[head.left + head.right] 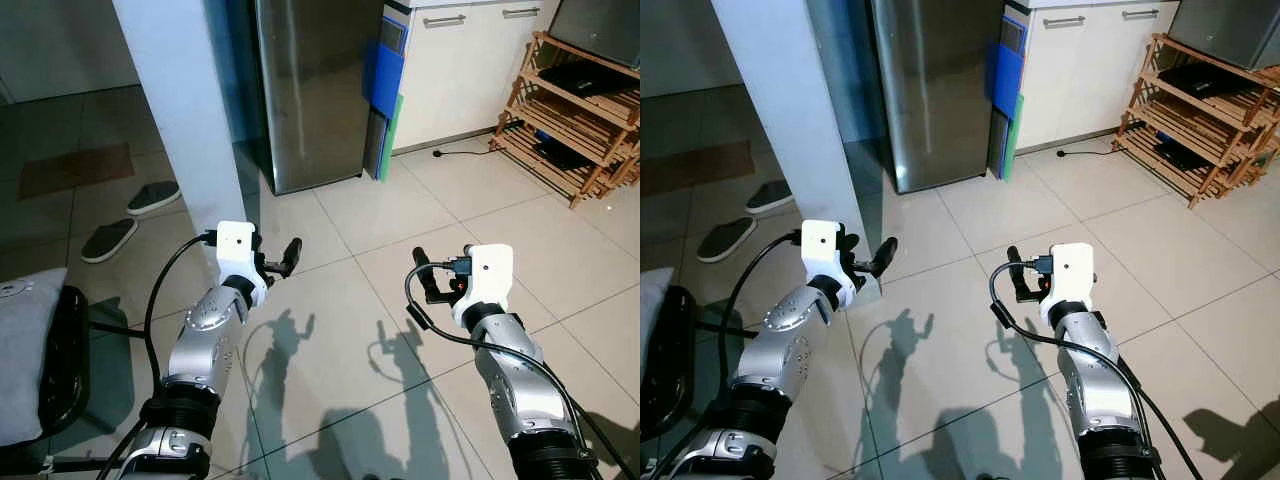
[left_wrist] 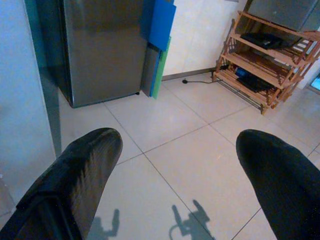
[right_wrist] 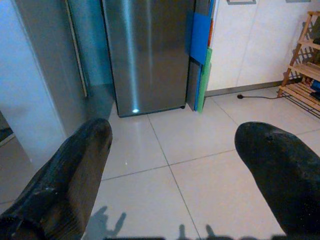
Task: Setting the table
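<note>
Both arms are raised in front of me over a pale tiled floor [image 1: 340,300]. My left gripper [image 1: 282,258] is open, its two black fingers [image 2: 75,175] wide apart with only floor between them. It hangs just to the right of a white pillar [image 1: 180,120]. My right gripper [image 1: 428,275] is open too, and its fingers [image 3: 70,175] are spread with nothing held. Both grippers face a tall stainless-steel fridge [image 1: 310,90].
Blue and green boards [image 1: 385,95] lean between the fridge and a white cabinet [image 1: 460,70]. A wooden shelf rack [image 1: 570,120] stands at the far right, with a power cord [image 1: 455,151] on the floor nearby. Two slippers [image 1: 130,220] lie at the left. A cushioned black chair [image 1: 35,350] is near my left arm.
</note>
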Controlling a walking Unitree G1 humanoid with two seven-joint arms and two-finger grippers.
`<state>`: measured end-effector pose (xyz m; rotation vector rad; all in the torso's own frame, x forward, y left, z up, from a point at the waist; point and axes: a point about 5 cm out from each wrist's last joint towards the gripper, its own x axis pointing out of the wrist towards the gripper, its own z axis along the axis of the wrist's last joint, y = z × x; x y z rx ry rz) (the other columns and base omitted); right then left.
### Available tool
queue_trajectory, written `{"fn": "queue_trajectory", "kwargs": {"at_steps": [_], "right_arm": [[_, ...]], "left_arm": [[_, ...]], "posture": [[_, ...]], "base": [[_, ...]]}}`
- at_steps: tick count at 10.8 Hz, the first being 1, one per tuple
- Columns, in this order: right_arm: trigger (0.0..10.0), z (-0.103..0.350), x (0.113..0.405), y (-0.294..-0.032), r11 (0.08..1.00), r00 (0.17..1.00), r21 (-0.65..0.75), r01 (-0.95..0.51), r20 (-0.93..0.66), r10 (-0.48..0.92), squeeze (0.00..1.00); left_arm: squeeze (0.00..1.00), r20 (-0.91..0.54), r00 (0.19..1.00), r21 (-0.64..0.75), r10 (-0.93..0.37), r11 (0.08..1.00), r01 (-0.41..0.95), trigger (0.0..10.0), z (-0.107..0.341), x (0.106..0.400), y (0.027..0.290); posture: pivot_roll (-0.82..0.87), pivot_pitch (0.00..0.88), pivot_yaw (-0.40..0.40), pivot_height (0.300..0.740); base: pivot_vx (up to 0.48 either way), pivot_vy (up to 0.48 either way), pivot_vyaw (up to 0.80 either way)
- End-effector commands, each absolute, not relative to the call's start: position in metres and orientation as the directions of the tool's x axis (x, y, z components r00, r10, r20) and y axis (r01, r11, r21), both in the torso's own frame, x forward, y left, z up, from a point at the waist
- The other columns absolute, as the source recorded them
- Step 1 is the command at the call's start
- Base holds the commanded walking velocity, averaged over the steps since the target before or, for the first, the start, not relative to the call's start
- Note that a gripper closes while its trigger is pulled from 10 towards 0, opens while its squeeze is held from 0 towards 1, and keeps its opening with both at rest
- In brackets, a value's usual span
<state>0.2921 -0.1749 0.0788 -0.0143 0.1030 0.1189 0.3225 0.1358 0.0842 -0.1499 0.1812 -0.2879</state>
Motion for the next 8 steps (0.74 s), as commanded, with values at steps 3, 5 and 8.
{"fn": "queue_trajectory", "kwargs": {"at_steps": [3,5,8], "right_arm": [[10.0,0.08,0.293,-0.176,0.994,0.989,-0.01,-0.113,-0.1,0.111,0.0],[10.0,0.081,0.297,-0.174,0.995,0.991,0.032,-0.098,-0.089,0.101,0.0],[10.0,0.08,0.301,-0.174,0.992,0.996,0.119,-0.053,-0.069,0.061,0.0]], "left_arm": [[0.0,-0.162,0.941,-0.176,-0.297,0.947,0.268,10.0,0.085,0.325,0.135],[0.0,-0.159,0.942,-0.148,-0.297,0.95,0.275,10.0,0.088,0.331,0.138],[0.0,-0.142,0.94,-0.077,-0.309,0.95,0.301,10.0,0.095,0.342,0.135]], "posture": [[0.0,0.0,0.008,0.74],[0.02,0.0,0.023,0.74],[0.01,0.0,0.024,0.74]], "base": [[0.0,0.0,0.0],[0.0,0.0,0.0],[0.0,0.0,0.0]]}}
